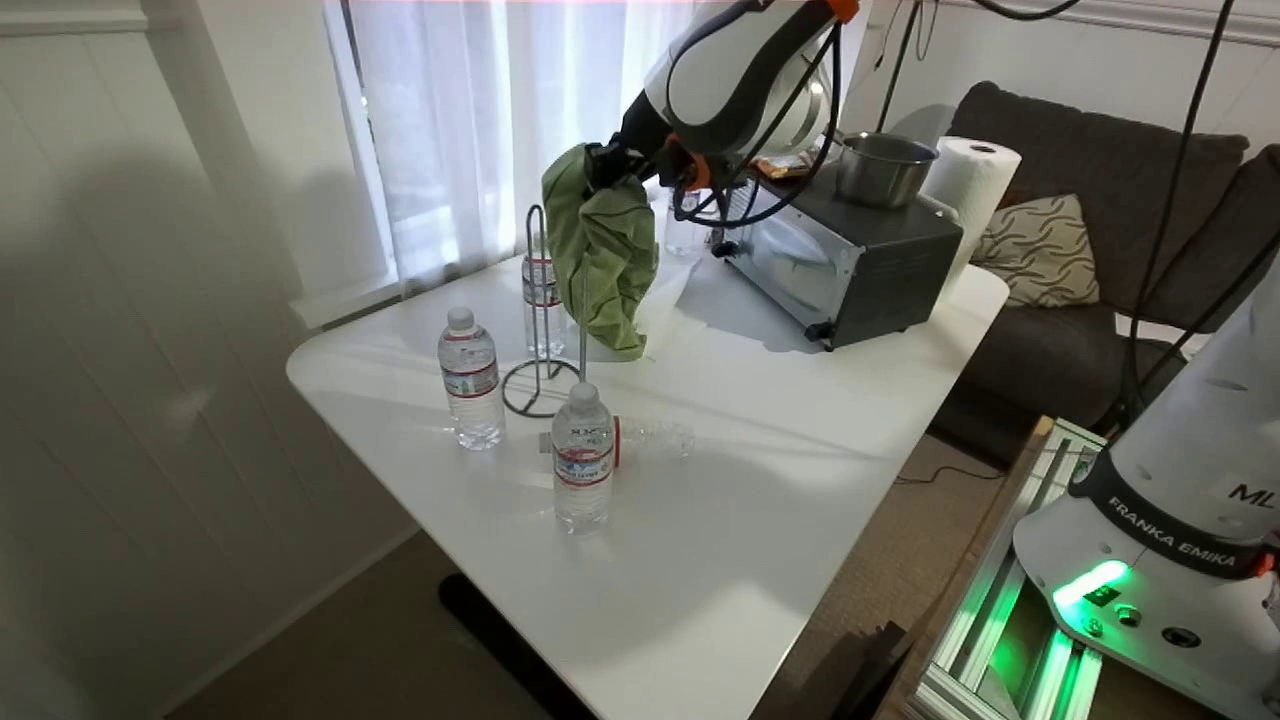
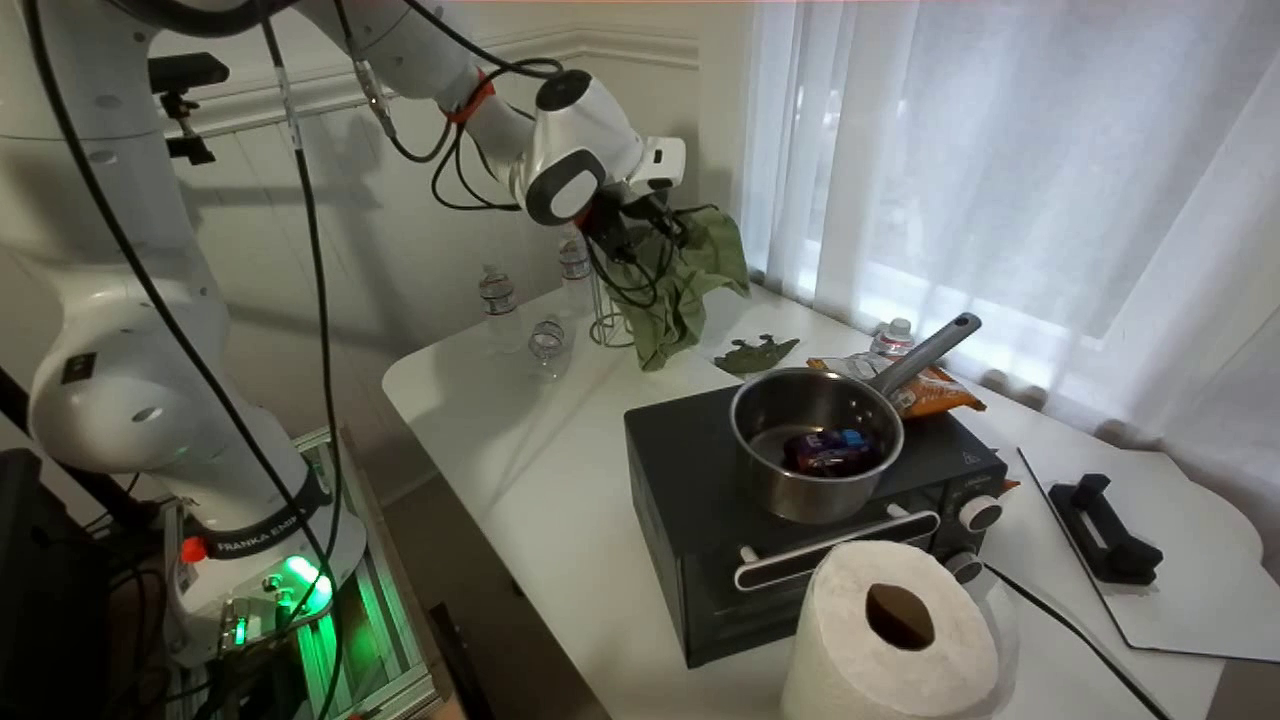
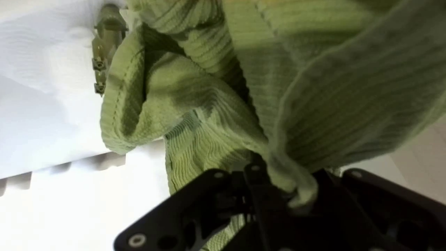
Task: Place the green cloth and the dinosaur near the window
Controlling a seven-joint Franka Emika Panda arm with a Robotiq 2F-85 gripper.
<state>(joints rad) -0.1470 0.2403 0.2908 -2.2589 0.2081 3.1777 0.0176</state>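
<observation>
Daylight glows through the sheer curtain (image 2: 1000,180) beyond the white table (image 1: 720,560); soft shadows cross it. The carpet (image 1: 320,620) below lies dim; beside the table, a status light (image 1: 1090,582) glares green. In the wrist view, light past the table's edge burns out white, and the green cloth (image 3: 223,94) above it blurs at its nearest fold.

in an exterior view the pot (image 2: 815,497), a packet (image 2: 833,452) inside it, sits on the oven (image 2: 715,525); the paper roll (image 2: 890,670) stands before the oven, the dinosaur (image 2: 757,355) lies behind, and a bottle (image 2: 498,295) stands left of the cloth (image 2: 690,290).
</observation>
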